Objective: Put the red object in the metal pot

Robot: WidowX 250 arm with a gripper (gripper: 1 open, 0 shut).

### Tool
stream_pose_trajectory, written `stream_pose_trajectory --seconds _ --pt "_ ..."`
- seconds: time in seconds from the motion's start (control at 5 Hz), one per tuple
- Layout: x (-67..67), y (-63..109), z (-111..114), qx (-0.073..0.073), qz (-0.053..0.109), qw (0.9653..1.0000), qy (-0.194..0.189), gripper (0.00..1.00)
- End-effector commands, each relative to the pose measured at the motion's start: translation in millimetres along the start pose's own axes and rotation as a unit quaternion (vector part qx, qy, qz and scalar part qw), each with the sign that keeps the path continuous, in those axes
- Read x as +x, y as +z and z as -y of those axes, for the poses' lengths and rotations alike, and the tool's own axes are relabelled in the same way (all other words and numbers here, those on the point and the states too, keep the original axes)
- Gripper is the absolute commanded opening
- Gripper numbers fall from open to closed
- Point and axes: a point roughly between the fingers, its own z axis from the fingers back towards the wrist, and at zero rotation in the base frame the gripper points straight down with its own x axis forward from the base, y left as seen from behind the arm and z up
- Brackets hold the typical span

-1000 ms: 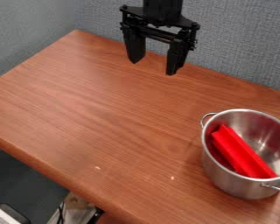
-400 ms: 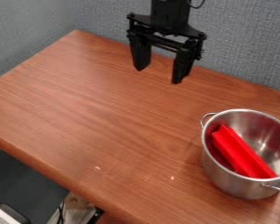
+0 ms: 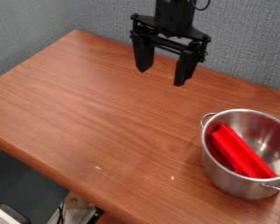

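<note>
gripper [image 3: 164, 67] hanging over the far side of the counter [image 3: 95, 114], pointing down, both dark fingers spread wide and holding nothing — released. well apart from it, down at the near right corner: the metal pot [image 3: 248, 150], upright, shiny, straight-walled, a small handle showing at its lower right rim. inside the pot, the red object [image 3: 240, 150], lying slantwise across the bottom from the upper left wall toward the lower right, fully within the rim. judged from that, the placing looks done and nothing left to carry. as for handling, should it need taking up again: looks like a stiff, flat bar, probably light plastic or painted wood, smooth enough to slip a little between hard fingers; not fragile by appearance. best hold likely across the narrow width near the middle, fingers on the two long edges, so as to keep it from tipping — though the pot wall crowds the ends and leaves the middle as the only easy reach. pot itself rigid and likely heavier, apt to slide on the polished wood if bumped. counted: one gripper, one pot, one red object, one counter; nothing else resting on the wood. grey wall behind, some unclear clutter below the near edge.
</note>
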Motion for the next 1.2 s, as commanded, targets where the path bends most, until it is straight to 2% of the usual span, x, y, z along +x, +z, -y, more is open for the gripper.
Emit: stream_pose_trajectory --seconds 0.0,1.0 --pt "4.7 10.7 2.7 0.005 0.019 0.9998 -0.006 1.0" --pt "3.9 10.9 3.1 0.012 0.012 0.9999 0.001 1.0"
